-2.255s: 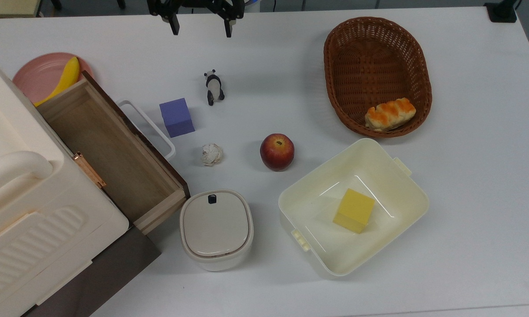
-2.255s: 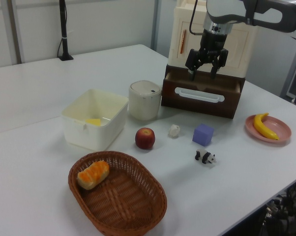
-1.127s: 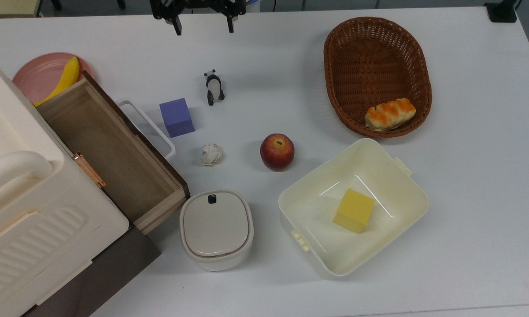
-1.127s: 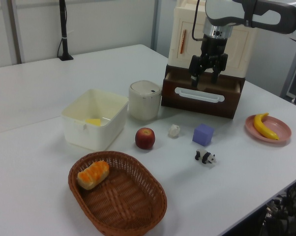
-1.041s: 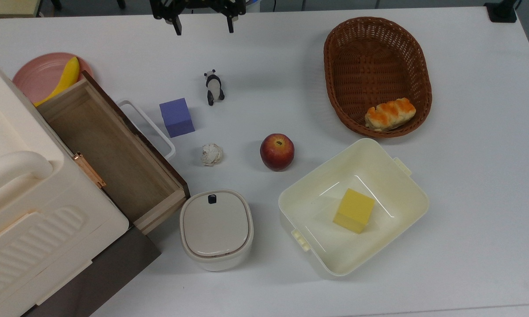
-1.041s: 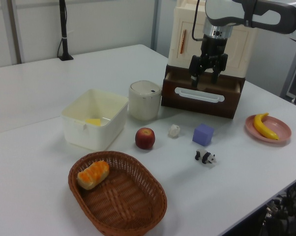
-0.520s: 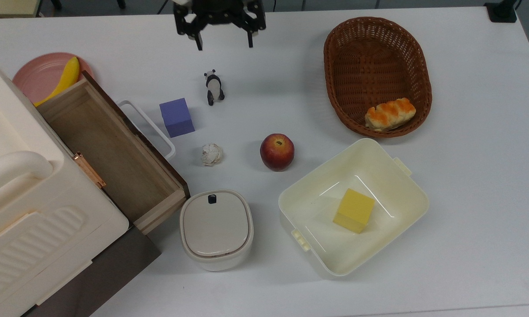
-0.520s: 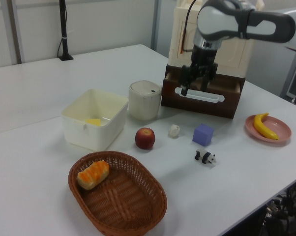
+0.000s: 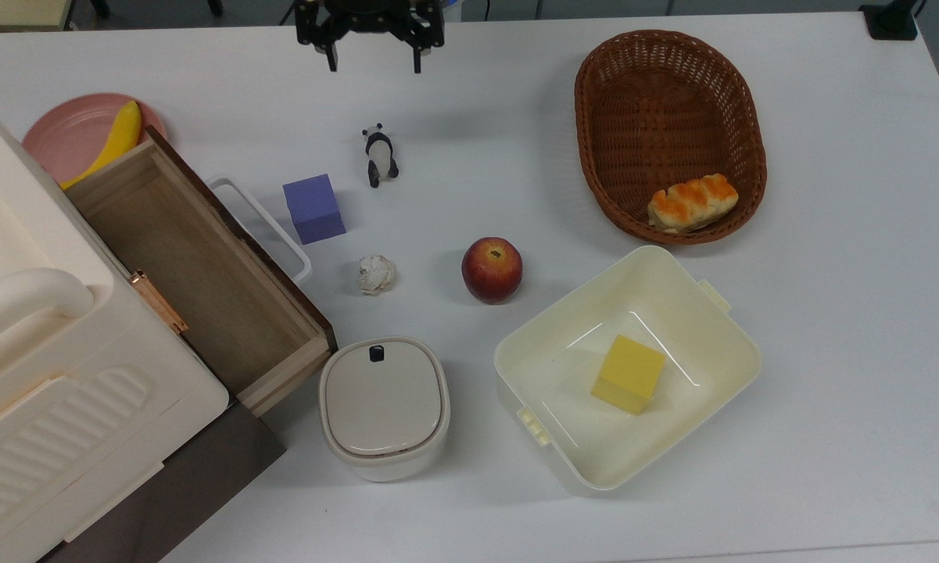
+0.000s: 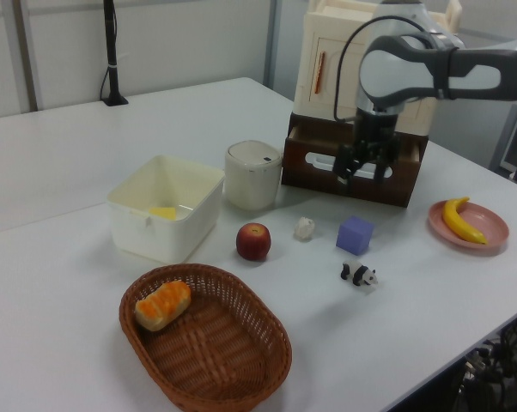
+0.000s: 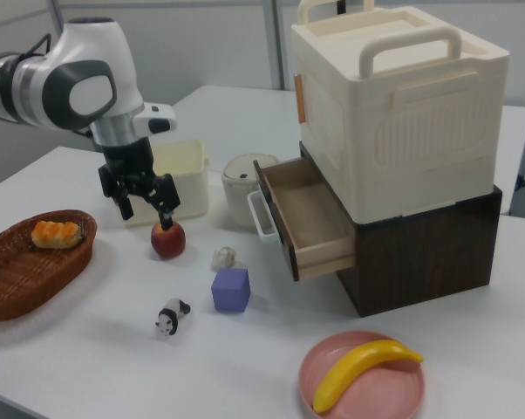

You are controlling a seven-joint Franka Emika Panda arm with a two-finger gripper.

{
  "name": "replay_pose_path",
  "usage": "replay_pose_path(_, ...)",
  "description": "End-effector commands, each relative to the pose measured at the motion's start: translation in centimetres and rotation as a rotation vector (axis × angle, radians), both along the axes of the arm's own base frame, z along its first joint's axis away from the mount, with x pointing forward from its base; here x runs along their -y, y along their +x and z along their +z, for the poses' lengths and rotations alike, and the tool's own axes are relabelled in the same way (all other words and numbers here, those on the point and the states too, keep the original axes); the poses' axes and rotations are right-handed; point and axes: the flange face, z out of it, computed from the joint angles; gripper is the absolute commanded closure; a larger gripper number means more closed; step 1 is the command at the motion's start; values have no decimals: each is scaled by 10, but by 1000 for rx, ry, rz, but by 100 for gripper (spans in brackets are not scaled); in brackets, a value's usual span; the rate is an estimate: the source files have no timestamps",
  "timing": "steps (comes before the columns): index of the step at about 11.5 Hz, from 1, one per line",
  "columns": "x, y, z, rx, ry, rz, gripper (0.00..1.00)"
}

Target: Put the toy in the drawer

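Top view frames place the panda figurine [image 9: 379,155] on the bare white table [image 9: 516,117], lying with its long axis roughly up and down the top view, head toward the upper edge. It is set just beside the purple cube [image 9: 313,208], which lies toward the top view's lower left. The gripper [image 9: 373,61] is held above the table, beyond the panda's head toward the top view's upper edge, with its black fingers spread wide and nothing between them. A short travel toward the top view's bottom and a descent appear to be called for. The panda looks hard, glossy and small. The open drawer [image 9: 195,266] of pale, matte wood, with a white loop handle [image 9: 262,223], stands well apart at the top view's left and is seen empty.
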Motion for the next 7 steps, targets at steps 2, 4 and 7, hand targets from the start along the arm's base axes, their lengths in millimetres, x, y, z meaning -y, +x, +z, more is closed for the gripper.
replay_pose_path(2, 17, -10, -43, 14, -44, -22, 0)
replay_pose_path(4, 23, -5, -65, -27, -43, -32, 0)
replay_pose_path(7, 24, -1, -86, -69, -39, -31, 0)
